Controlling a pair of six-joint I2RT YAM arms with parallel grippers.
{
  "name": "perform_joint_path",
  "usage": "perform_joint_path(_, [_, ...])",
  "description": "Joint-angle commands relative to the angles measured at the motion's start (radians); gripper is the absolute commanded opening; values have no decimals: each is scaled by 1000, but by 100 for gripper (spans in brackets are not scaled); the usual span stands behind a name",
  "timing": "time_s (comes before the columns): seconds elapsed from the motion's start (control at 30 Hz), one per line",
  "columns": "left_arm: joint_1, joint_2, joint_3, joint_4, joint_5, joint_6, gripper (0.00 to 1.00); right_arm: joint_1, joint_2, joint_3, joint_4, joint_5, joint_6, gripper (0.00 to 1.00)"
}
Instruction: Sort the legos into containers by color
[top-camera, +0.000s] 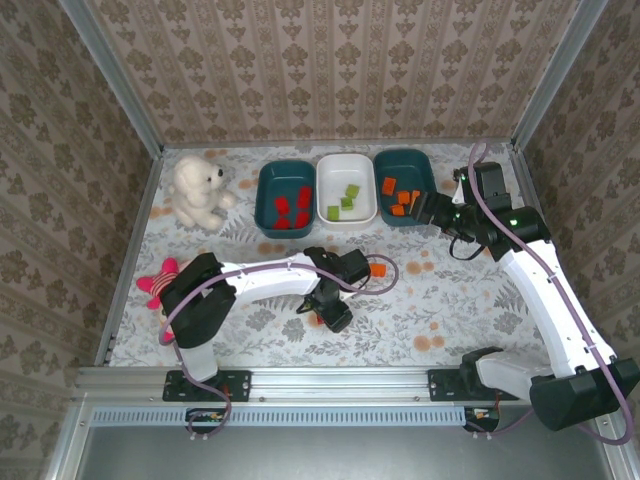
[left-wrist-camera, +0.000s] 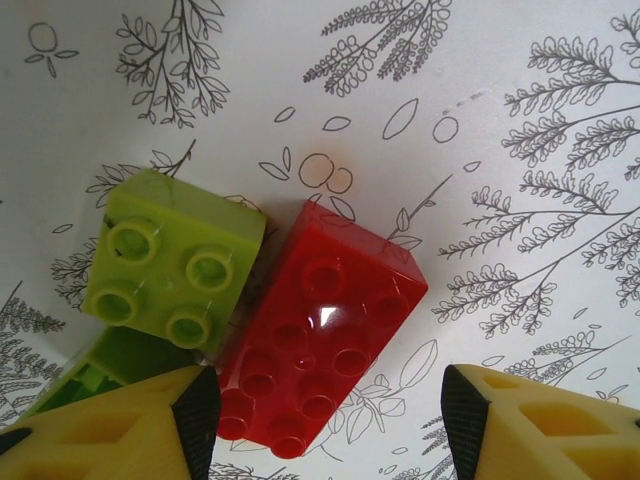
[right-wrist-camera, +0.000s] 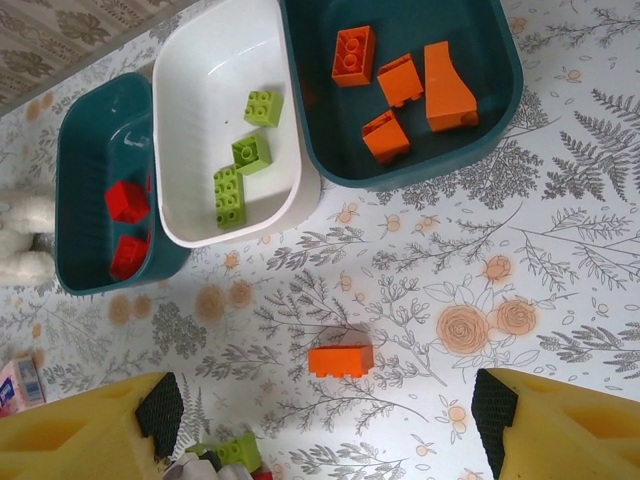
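**Both claws open: left claw (left-wrist-camera: 330, 415) set low over a loose red lego (left-wrist-camera: 320, 325), right claw (right-wrist-camera: 327, 410) empty near the tubs.**

Your left arm (top-camera: 265, 275) lies stretched low across the bench (top-camera: 450, 300) with its wrist bent down. The claw's fingers stand apart around the red lego's near end, and two light green legos (left-wrist-camera: 175, 265) sit just beside it. Your right arm (top-camera: 545, 285) reaches up toward the far right, its claw spread wide with nothing between the fingers. Three tubs stand in a row: the left teal tub (right-wrist-camera: 100, 190) holds at least three red legos, the white tub (right-wrist-camera: 210, 60) three green, the right teal tub (right-wrist-camera: 500, 60) four orange. One orange lego (right-wrist-camera: 341, 360) lies loose on the bench. Two plush toys (top-camera: 197, 190) sit at the left.
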Motion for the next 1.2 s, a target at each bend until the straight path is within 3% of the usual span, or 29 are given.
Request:
perform_joint_path(0.0, [-16, 3, 7, -34, -16, -6, 63, -3, 11, -1, -25, -21, 0, 79])
perform_joint_path(0.47, [-61, 11, 18, -46, 6, -25, 57, -5, 13, -16, -32, -24, -7, 79])
perform_joint_path(0.77, [-63, -53, 14, -50, -158, -31, 62, -5, 0, -39, -35, -30, -4, 79])
perform_joint_path(1.17, [-67, -4, -2, -37, -103, 6, 58, -5, -23, -49, -43, -48, 15, 79])
